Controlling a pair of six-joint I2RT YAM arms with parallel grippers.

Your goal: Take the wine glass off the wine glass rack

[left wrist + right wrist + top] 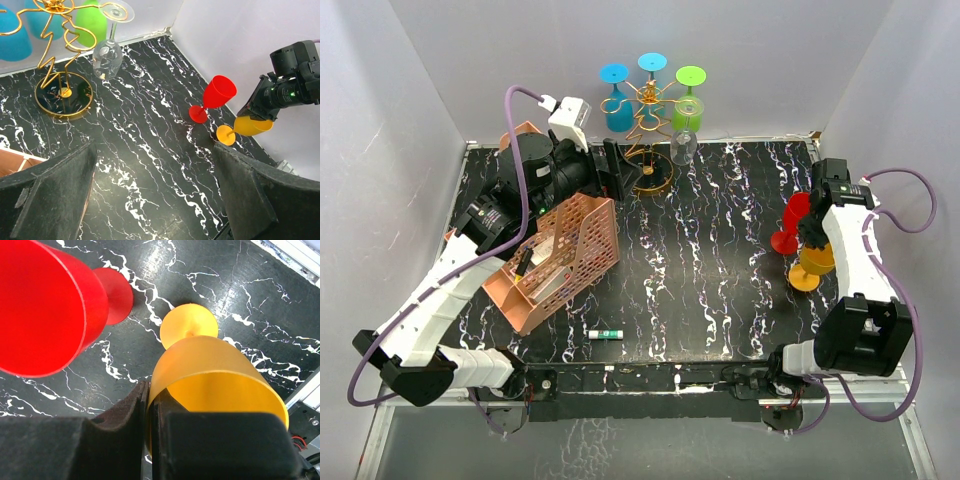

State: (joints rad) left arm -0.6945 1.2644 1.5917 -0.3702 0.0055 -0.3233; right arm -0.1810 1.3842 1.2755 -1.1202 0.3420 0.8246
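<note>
Right gripper (149, 405) is clamped on the rim of the translucent orange plastic wine glass (215, 375), which stands on the black marbled table (720, 280) just beside the red plastic wine glass (45, 305). Both stand well apart from the thin gold wire rack (648, 120). A clear wine glass (684, 146) hangs inverted from the rack. Left gripper (154, 147) is near the rack, fingers spread wide, holding nothing.
</note>
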